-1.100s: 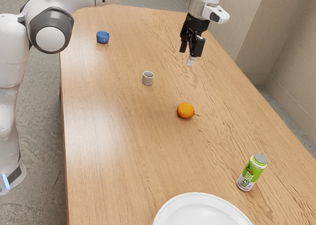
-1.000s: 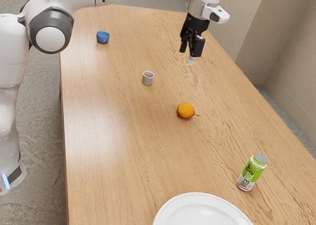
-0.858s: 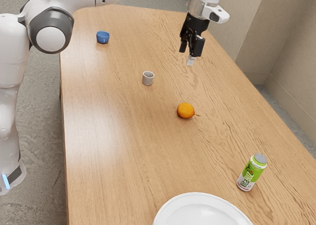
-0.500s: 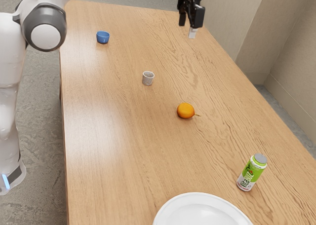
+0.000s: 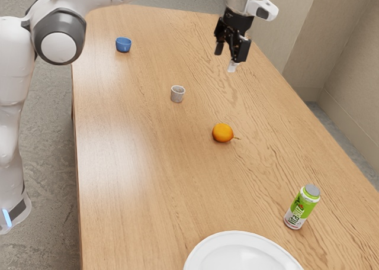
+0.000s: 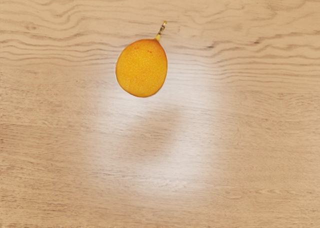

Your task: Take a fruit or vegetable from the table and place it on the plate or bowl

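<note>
You're hovering gripper [image 5: 231, 60] high near table's [image 5: 130, 163] far edge, lining up orange [image 5: 222, 132] mid-table; jaws: can't tell.

The round orange fruit [image 5: 222, 132] lay near the middle of our wooden table [image 5: 130, 163], the small grey cup [image 5: 177, 93] behind it, the small blue cup [image 5: 123, 44] nearer the far edge. The green-and-white bottle [image 5: 302, 206] stood toward a near corner, and the round white plate [image 5: 243, 252] sat at the near edge.

Wood table [image 5: 148, 181] grained (satin sheen); orange fruit [image 6: 142, 68] pebbled, matt.
</note>
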You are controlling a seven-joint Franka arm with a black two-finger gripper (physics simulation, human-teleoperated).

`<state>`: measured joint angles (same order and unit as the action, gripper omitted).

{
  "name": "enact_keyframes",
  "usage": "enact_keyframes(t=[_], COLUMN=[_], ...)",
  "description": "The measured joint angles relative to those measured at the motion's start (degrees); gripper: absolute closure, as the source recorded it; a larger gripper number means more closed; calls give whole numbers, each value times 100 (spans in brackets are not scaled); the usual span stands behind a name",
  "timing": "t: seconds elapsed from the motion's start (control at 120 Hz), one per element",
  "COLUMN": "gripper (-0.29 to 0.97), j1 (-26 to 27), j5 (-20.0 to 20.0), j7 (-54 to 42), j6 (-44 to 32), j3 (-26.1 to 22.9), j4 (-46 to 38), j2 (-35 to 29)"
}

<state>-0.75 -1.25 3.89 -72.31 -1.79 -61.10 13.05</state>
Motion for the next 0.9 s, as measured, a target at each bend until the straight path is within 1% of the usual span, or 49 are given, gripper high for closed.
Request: enact_keyframes(t=[0.1, 0.183, 0.292, 0.342, 0.383, 0.508, 0.658, 0.9], gripper=[0, 0, 0, 0, 0, 0, 0, 0], j1=[34, 23, -13, -34, -70, -161, -14, 72], j5=[-265, -295, -105, 11, 86, 213, 347, 413], j7=[-323, -619, -1075, -1294, -1464, -1906, -2354, -2964], j6=[-42, -72, -591, -849, -1025, -1542, -2107, -2506], j3=[-258, -300, -135, -49, -6, 38, 271, 422], j4=[-159, -388, -1808, -2206, -2372, -2502, -2618, -2539], j2=[-62, -220, -911, -1061, -1104, -895, -471, 7])
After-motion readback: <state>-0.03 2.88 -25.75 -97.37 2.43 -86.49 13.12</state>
